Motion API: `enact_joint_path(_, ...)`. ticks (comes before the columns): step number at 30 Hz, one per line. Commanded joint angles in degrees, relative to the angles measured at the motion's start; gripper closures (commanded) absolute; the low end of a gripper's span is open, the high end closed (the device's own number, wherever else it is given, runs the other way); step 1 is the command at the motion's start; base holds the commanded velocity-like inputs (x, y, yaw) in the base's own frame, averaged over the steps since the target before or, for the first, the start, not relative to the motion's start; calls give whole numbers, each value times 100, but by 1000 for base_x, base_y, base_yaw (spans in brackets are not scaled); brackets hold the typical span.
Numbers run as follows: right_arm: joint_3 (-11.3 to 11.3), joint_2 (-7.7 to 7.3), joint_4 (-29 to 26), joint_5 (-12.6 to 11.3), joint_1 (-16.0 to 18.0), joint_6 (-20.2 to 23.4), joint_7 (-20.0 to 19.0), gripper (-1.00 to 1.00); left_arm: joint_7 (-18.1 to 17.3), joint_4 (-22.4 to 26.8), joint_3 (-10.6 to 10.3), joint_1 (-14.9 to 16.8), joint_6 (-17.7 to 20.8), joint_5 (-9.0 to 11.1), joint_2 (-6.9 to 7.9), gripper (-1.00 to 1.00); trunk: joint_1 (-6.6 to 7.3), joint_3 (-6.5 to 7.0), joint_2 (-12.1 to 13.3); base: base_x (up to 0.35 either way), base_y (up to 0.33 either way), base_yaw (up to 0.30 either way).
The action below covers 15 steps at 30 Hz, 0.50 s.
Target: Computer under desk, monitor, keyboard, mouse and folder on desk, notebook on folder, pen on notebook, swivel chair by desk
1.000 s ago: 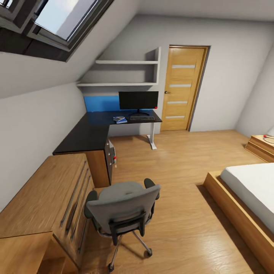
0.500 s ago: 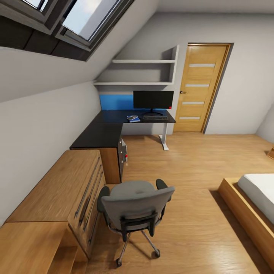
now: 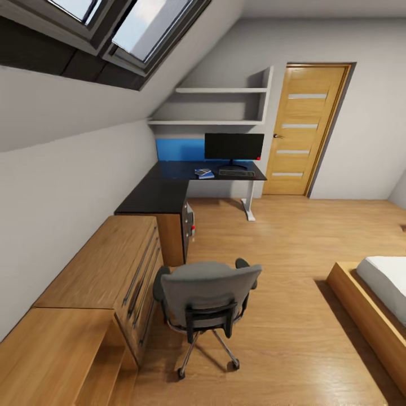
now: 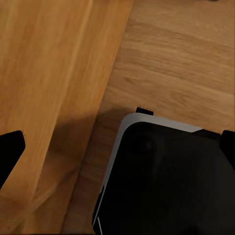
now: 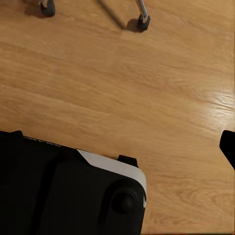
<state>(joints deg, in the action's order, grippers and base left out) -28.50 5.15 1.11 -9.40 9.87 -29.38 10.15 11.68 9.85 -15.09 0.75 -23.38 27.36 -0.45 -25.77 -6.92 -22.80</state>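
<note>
The swivel chair (image 3: 206, 296) stands on open wood floor (image 3: 293, 237) beside the wooden cabinet (image 3: 107, 265), its back to the camera, seat facing the desk (image 3: 163, 189) with the monitor (image 3: 234, 146), well apart. The camera has panned left. Both grippers are open wide.

Bright, even daylight from the skylight (image 3: 144, 28) at upper left; soft shadow under the chair (image 3: 206, 296); wide-angle stretching at edges; renders slightly soft.

Your 2 grippers are hanging low, pointing down over your black base (image 4: 166, 181), fingertips (image 4: 10, 149) spread wide.
</note>
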Motion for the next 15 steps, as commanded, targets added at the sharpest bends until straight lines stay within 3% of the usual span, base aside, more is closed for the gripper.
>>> enact_joint_path(1,-51,3,12,-49,6,-24,12,-100,45,-1,-49,4,-15,15,1,-100,-1,-12,-12,-135,0,8)
enact_joint_path(15,-51,-1,12,-47,6,-29,13,-100,40,-1,-55,4,-12,15,1,-100,-1,-13,-12,-35,0,2)
